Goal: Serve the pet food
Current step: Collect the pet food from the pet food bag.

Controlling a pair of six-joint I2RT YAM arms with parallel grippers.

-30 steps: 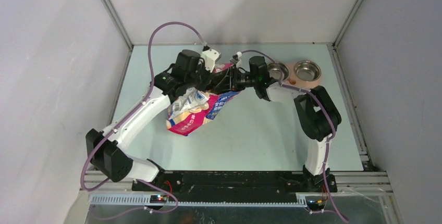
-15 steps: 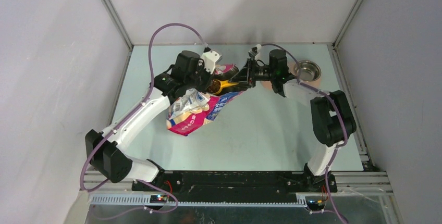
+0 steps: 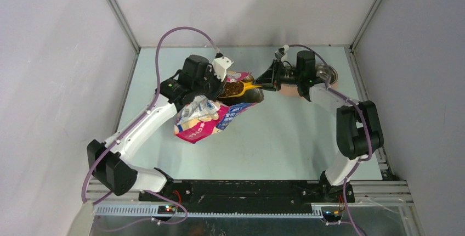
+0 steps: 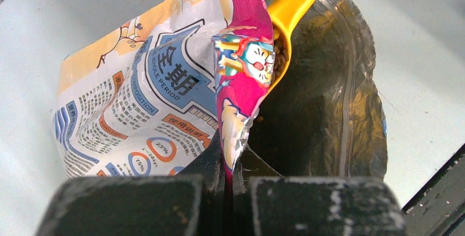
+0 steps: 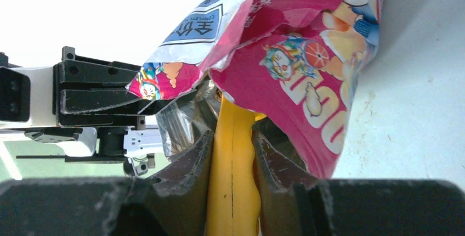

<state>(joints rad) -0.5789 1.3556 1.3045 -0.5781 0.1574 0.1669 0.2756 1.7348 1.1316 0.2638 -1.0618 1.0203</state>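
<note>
Left end effector [image 4: 227, 177] is clamped shut on the bag [image 4: 137, 99] lip, holding the mouth open. Right end effector [image 5: 233, 140] grips the yellow scoop [image 5: 233, 192] handle. Pet food [image 3: 233, 89] is heaped in the scoop at the bag mouth, left of the right end effector along the handle axis. Steel bowl [image 3: 327, 73] lies the opposite way, right of that wrist, so the right arm is nearer. Likely needs a level swing.

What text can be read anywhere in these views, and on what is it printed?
"全期" and "WHOLE PERIOD": blue panel on the glossy pink-and-blue cartoon-printed bag.
"COMPOSITION": along that panel's curved edge.
"25%" and "75%": orange rings below it.
Grey fine print beside them: too small to read.
Big white letters on the pink side, right wrist view: cut off, unreadable.
</note>
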